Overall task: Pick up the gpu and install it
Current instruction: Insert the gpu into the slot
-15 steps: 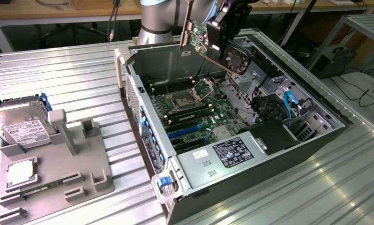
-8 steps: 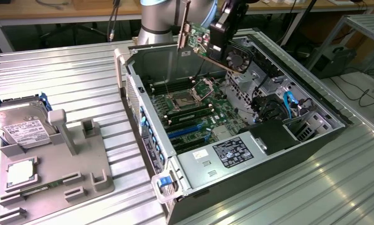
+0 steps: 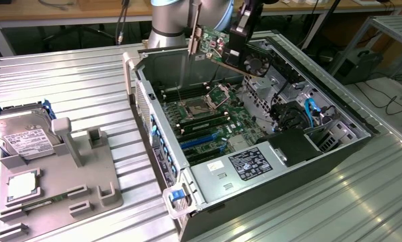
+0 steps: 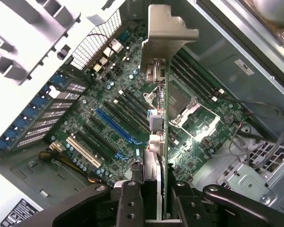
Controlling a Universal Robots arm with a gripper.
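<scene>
The claw (image 4: 156,194) is closed partway onto the gpu (image 3: 212,41). Its two dark fingers (image 4: 130,203) press on either face of the card near its middle, so the card is gripped and rests on nothing

In the exterior view the gpu hangs in the air above the far end of the open computer case (image 3: 281,194). The green board stands on edge, with its pale metal bracket (image 3: 193,35) toward the exterior view's left

In the wrist view the card runs edge-on away from the claw, with the bracket at its far end. The motherboard (image 4: 109,142) lies well beyond it, apart from the card. The long blue expansion slot (image 4: 114,124) lies to one side of the card's line and the CPU socket (image 4: 182,106) to the other

The case lies on its side on the ribbed metal surface (image 3: 66,75). Toward the exterior view's left, well apart from the case, a grey fixture (image 3: 93,186) carries a hard drive (image 3: 23,136) with a white label
</scene>
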